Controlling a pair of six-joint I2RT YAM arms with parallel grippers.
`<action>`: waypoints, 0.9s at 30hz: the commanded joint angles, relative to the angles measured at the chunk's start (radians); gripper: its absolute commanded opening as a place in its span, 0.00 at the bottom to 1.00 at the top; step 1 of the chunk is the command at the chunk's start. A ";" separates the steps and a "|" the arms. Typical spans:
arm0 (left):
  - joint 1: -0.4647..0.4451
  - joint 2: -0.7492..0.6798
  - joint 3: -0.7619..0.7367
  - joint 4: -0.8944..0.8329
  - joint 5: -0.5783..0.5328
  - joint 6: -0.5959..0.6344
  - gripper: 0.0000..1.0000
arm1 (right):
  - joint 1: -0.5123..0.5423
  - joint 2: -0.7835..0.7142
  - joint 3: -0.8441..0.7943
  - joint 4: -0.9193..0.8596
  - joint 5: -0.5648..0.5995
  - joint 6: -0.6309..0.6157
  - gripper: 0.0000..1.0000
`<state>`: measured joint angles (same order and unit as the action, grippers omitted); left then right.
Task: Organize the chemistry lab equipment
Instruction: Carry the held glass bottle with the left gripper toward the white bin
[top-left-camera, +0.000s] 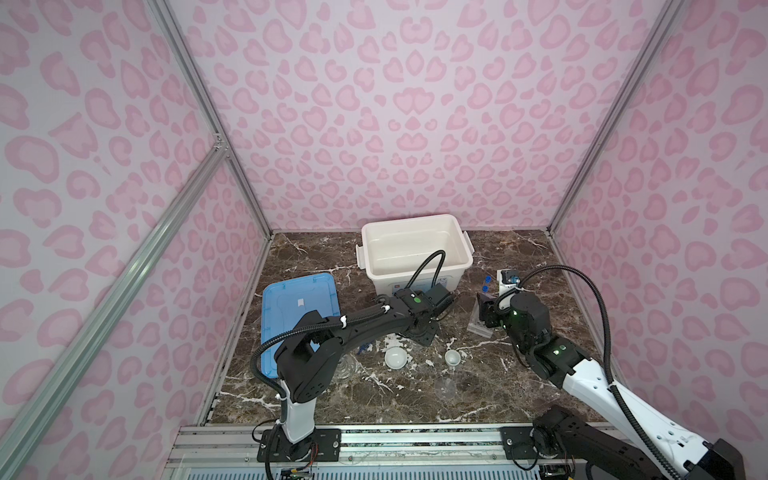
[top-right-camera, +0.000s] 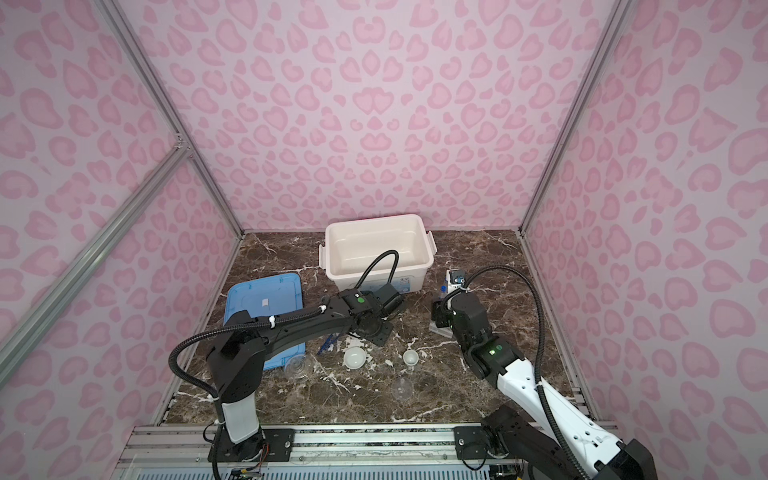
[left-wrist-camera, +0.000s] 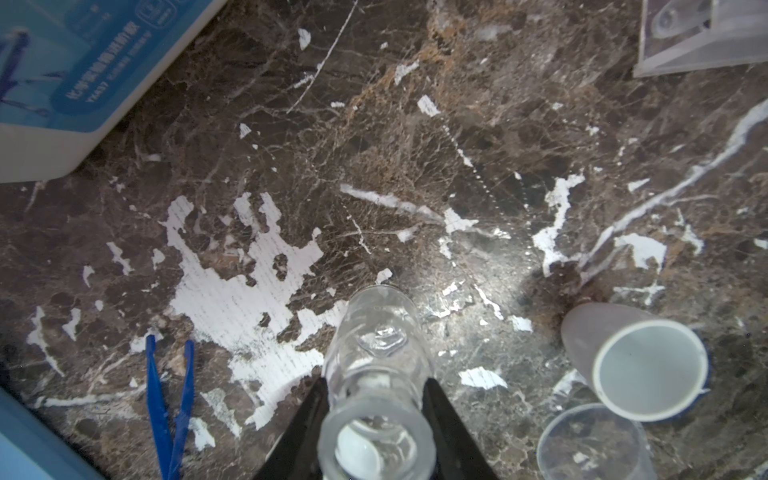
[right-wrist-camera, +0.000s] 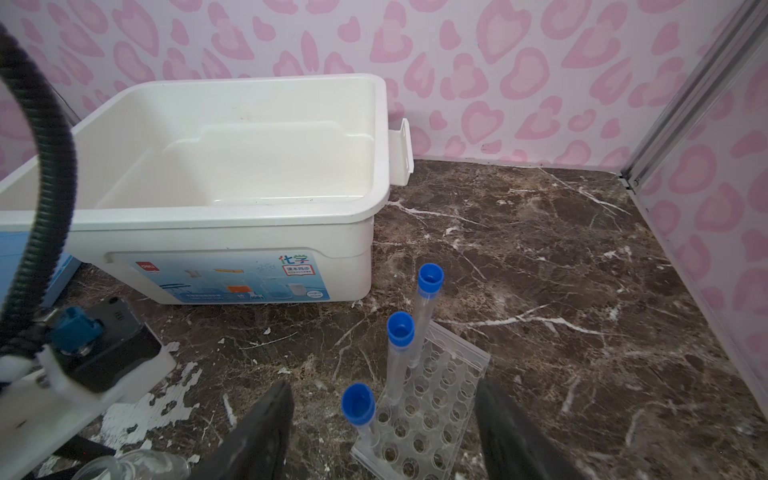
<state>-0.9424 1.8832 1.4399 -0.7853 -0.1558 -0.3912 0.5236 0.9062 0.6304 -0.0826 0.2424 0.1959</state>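
Left wrist view puts the clear glass flask (left-wrist-camera: 378, 332) right in front of you: the left gripper (left-wrist-camera: 376, 380) has its black fingers (left-wrist-camera: 446, 424) closed against both sides of the flask's neck, with the mouth toward the lens and the marble table (left-wrist-camera: 415, 145) beyond it. To one side of it you see the dark blue tweezers (left-wrist-camera: 170, 399) lying flat. On the other side is a small white bowl (left-wrist-camera: 648, 370) with a clear beaker (left-wrist-camera: 594, 444) just beside it. Farther off are the large white bin (left-wrist-camera: 50, 137) and a corner of the clear rack (left-wrist-camera: 702, 41).

In the right wrist view your right gripper (right-wrist-camera: 384, 386) has its jaws wide apart and nothing in them. Between them you look onto the clear rack (right-wrist-camera: 432, 411), where three blue-capped test tubes (right-wrist-camera: 399, 357) stand upright in its holes, near the bin's front corner.

In both top views the small white bowl (top-left-camera: 451, 356) sits mid-table near a larger white bowl (top-left-camera: 395, 357). Another clear glass vessel (top-right-camera: 296, 368) stands at the near corner of the flat blue lid (top-right-camera: 249, 299), which lies left of the bin.
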 joint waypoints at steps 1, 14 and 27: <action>0.001 0.001 0.017 -0.018 -0.013 0.009 0.37 | -0.002 -0.001 -0.006 0.001 -0.001 0.003 0.71; 0.001 -0.019 0.037 -0.034 -0.034 0.023 0.32 | -0.005 0.003 -0.001 0.002 -0.011 -0.001 0.71; 0.001 -0.078 0.075 -0.045 -0.068 0.036 0.33 | -0.005 0.017 0.013 0.005 -0.017 -0.003 0.71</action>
<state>-0.9417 1.8290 1.4902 -0.8165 -0.1997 -0.3656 0.5190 0.9180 0.6342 -0.0963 0.2310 0.1955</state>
